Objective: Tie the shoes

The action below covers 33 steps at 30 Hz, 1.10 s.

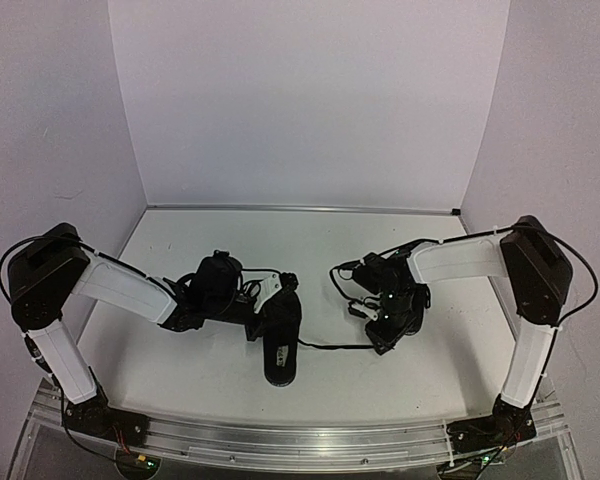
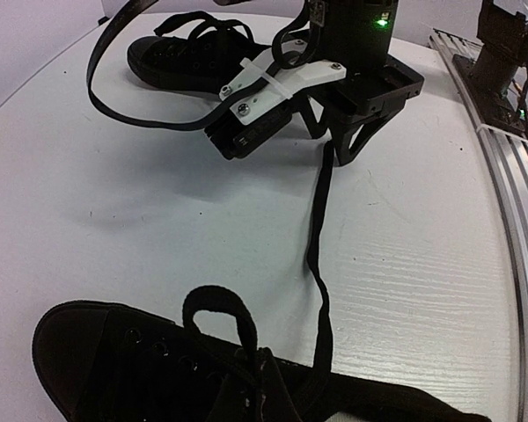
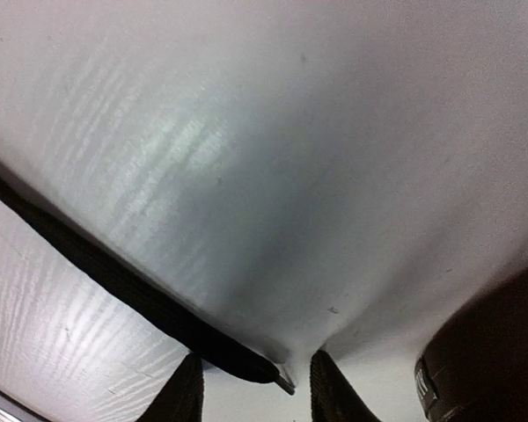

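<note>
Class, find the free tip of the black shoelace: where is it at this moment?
In the right wrist view, the lace tip lies on the table near the bottom edge, in the gap between the fingers of the right end effector.

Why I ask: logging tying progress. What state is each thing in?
Near shoe: upright, untied, one lace pulled out.
Far shoe: upright, knot unclear.
Lace: loose, trailing across table.
Right gripper: open, lace tip between fingers.
Left gripper: at near shoe, jaws hidden.
</note>
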{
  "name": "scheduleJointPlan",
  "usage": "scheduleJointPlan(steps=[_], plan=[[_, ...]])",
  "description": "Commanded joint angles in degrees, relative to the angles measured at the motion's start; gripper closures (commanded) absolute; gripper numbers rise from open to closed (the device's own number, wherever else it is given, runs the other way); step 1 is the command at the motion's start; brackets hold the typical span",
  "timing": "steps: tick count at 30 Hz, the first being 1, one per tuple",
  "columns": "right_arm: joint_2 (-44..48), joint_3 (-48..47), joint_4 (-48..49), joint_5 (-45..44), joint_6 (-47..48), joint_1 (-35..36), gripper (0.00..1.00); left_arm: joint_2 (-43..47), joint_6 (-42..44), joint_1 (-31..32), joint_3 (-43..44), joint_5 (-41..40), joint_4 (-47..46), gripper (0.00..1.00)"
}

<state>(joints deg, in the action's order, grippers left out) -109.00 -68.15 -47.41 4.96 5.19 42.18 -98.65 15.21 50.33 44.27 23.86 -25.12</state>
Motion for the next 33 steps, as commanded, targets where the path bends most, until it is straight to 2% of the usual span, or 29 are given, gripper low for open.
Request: scheduleJointPlan(steps=[1,4,5,11,16,23,29,30,33], plan=[[-2.81,-0.92,0.85,-1.12,0.3,1.16,0.73,0.39,1.34,0.39,1.14,0.51,-1.65,1.0],[-2.78,-1.02,0.87,-1.76,-0.03,1.23,0.97,0.64,1.75,0.41,1.01,0.55,-1.59,1.0],[-2.25,-1.08,0.99,-2.19,-0.24,1.23,1.0,0.65,1.97,0.39,1.0,0.44,-1.6,1.0],[5.1,-3.82,7.3,-2.23,-6.2,-0.04,1.0,1.69,3.98,0.64,-0.65,0.24,-2.97,1.0],[6.06,-12.92,14.66,6.57,-10.98,-3.58,1.0,1.91,5.73,1.11,-0.95,-0.02,-2.42,1.0],[-6.65,-34.98,18.78,25.06,-14.39,-3.18,1.0,1.91,7.89,2.22,-2.0,-1.36,-4.92,1.0],[-19.56,-54.5,18.85,34.28,-17.55,2.32,1.0,1.72,9.03,2.58,-2.2,-2.03,-4.98,1.0],[-21.15,-56.67,18.85,35.67,-18.32,3.15,0.99,1.78,9.09,2.61,-2.3,-2.17,-4.95,1.0],[-23.08,-57.17,18.92,37.88,-20.05,3.79,0.83,1.86,9.03,2.67,-2.66,-2.43,-5.09,1.0]])
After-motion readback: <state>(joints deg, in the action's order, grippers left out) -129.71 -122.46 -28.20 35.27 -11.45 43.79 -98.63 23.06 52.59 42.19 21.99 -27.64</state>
